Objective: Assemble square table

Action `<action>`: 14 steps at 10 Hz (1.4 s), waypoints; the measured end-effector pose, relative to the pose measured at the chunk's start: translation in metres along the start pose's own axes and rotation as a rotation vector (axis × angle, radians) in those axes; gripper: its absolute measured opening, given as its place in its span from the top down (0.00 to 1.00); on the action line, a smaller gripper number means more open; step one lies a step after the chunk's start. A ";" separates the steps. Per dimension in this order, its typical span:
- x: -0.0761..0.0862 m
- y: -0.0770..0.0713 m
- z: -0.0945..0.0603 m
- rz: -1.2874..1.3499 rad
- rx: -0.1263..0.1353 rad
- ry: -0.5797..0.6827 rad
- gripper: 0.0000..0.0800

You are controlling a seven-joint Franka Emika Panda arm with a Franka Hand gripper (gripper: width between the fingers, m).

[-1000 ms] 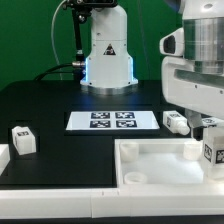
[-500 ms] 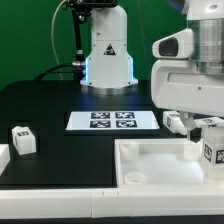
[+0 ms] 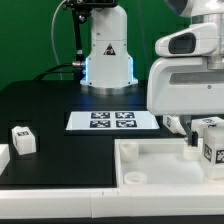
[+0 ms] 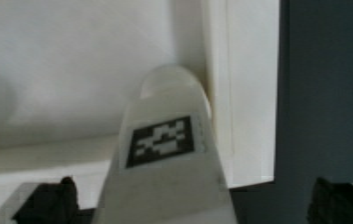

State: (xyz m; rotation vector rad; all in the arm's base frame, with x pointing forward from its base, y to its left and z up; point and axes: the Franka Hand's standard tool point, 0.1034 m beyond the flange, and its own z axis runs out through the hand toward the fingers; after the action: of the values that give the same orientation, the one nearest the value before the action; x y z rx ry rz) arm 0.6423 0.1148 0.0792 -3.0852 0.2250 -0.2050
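Widely spread gripper (image 4: 199, 203), astride leg (image 4: 162, 135), seemingly untouching

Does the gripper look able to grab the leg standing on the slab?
Likely yes: in the wrist view the open gripper straddles the leg, nothing over it. The rim of the slab beside it may crowd one finger.

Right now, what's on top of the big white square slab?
A tagged white leg stands upright on the slab at the exterior view's right, under the open gripper. A fingertip covers a bit of the slab's back edge. Whether the leg sits in a hole is hidden.
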 end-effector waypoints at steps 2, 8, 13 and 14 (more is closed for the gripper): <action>0.001 0.001 0.000 0.046 0.001 0.001 0.35; 0.000 0.008 0.002 0.767 0.001 -0.011 0.64; -0.003 0.006 0.003 1.331 0.040 -0.071 0.64; -0.003 0.006 0.003 1.331 0.040 -0.071 0.52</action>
State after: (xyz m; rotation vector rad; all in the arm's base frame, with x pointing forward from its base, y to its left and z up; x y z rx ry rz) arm 0.6384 0.1091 0.0758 -2.2130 2.0036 -0.0233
